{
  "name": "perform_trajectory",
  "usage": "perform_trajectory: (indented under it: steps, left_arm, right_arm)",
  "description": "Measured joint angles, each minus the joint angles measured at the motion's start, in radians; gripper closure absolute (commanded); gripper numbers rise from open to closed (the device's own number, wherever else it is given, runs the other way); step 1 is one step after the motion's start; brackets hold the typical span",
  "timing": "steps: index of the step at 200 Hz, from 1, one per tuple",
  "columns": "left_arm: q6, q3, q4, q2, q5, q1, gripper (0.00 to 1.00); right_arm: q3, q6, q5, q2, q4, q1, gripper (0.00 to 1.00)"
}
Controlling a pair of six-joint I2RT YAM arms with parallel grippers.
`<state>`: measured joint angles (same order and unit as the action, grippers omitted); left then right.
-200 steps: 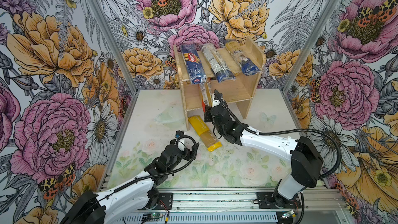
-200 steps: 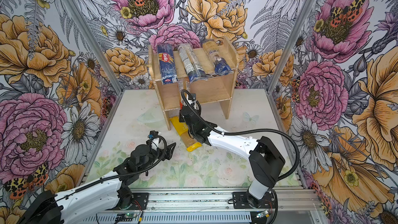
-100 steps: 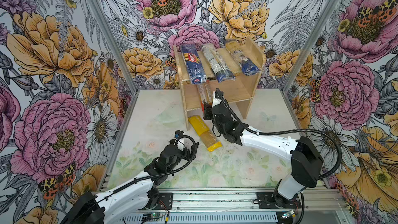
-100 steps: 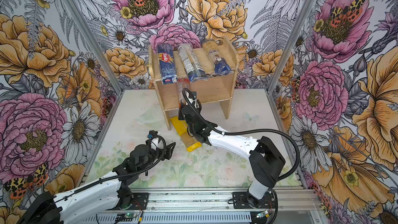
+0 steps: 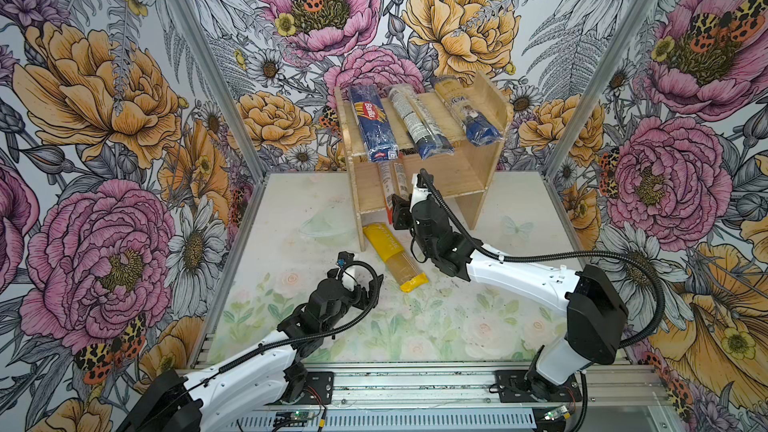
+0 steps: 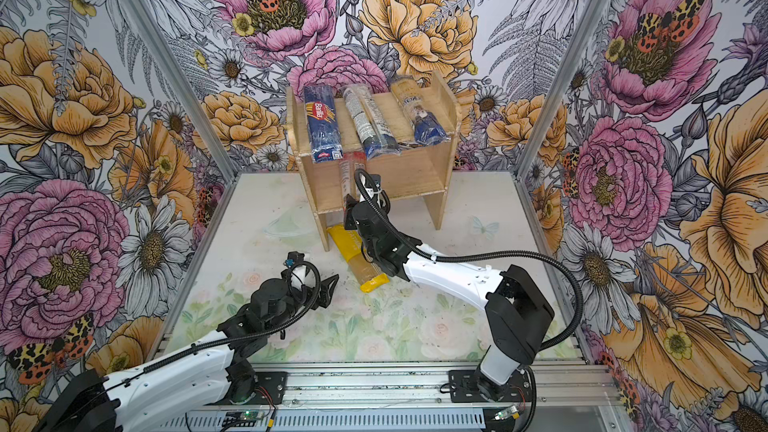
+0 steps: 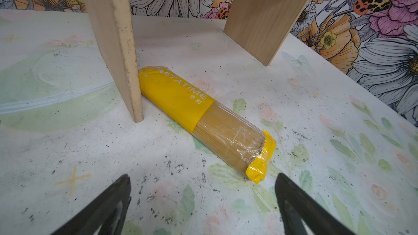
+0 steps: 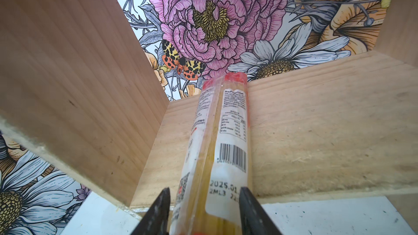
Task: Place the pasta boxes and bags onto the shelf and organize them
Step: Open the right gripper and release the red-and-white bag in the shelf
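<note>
Pale unfinished wood makes up the shelf (image 5: pixel 451 178), whose upper tier carries three spaghetti packs lying front to back: a dark blue Barilla pack (image 5: pixel 372 122) on the left, a clear pack with a white label (image 5: pixel 417 122) in the middle and a yellow-and-blue pack (image 5: pixel 467 112) on the right, slightly apart from one another. The lower tier holds the red-ended pack (image 5: pixel 386 184) near the left side panel, its near end overhanging the front edge. The yellow-ended pack (image 5: pixel 392 253) lies slanted on the surface (image 5: pixel 291 218), its far end touching the foot of that panel. The right arm reaches low across to the shelf front, wrist lifted to the lower tier. The right end effector (image 8: pixel 204 191) straddles the red-ended pack's near end, but I cannot tell if it is pressing or loose. The left arm stretches low over the surface with the left end effector (image 7: pixel 203 176) spread wide and empty, near the yellow pack's crimped tail. Only the top views show the upper tier. The right wrist view shows the red-ended pack's barcode. The left wrist view shows the yellow wrapper's lettering.
</note>
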<state>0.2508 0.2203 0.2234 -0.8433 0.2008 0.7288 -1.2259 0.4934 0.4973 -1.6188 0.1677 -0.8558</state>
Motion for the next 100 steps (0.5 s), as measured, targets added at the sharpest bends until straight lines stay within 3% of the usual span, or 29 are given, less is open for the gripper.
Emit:
perform_trajectory:
  steps: [100]
  left_arm:
    - [0.0,0.0,0.001,-0.01,0.0,-0.002,0.01]
  right_arm:
    - [0.091,-0.095,-0.031,0.116,0.01,0.001,0.39]
